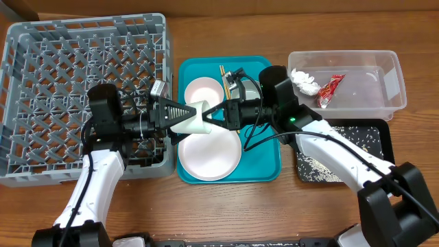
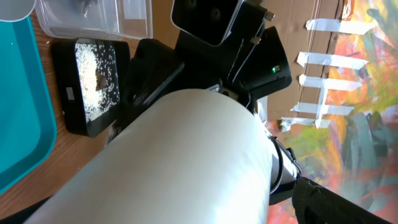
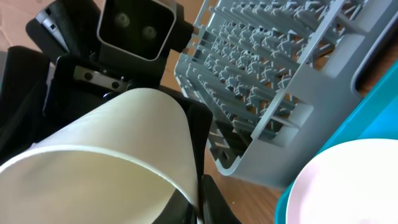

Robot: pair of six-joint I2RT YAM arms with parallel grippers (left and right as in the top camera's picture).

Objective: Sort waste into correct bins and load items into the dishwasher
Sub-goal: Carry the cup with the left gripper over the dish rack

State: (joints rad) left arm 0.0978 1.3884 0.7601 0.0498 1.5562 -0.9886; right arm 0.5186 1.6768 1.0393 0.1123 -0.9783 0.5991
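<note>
The cup (image 2: 186, 155) fills both wrist views. From the left I see only its smooth white outer wall, and from the right I look at its open mouth. It lies on its side with the mouth toward the right arm. From overhead it sits over the teal tray (image 1: 264, 161), between a bowl (image 1: 202, 91) at the far side and the plate (image 1: 209, 156) at the near side. The right gripper (image 1: 219, 113) is clamped tight on the cup's rim. The left gripper (image 1: 192, 113) comes in from the opposite side along the cup's closed end. The cup hides its fingers in its own view, so I cannot tell whether they grip the cup or stand clear of it. The chopsticks (image 1: 223, 75) lie on the teal tray beside the bowl, partly under the right arm. The rack (image 1: 62, 62) stands just left of the tray, and the left arm reaches across its near right corner. To the right, the clear tub (image 1: 387, 75) holds the red wrapper (image 1: 329, 89) and the tissue (image 1: 304, 81). The black tray (image 1: 391, 147) lies in front of the tub with rice (image 1: 315, 165) scattered on it. The left wrist view shows a small brown scrap (image 2: 99, 79) among the grains.
</note>
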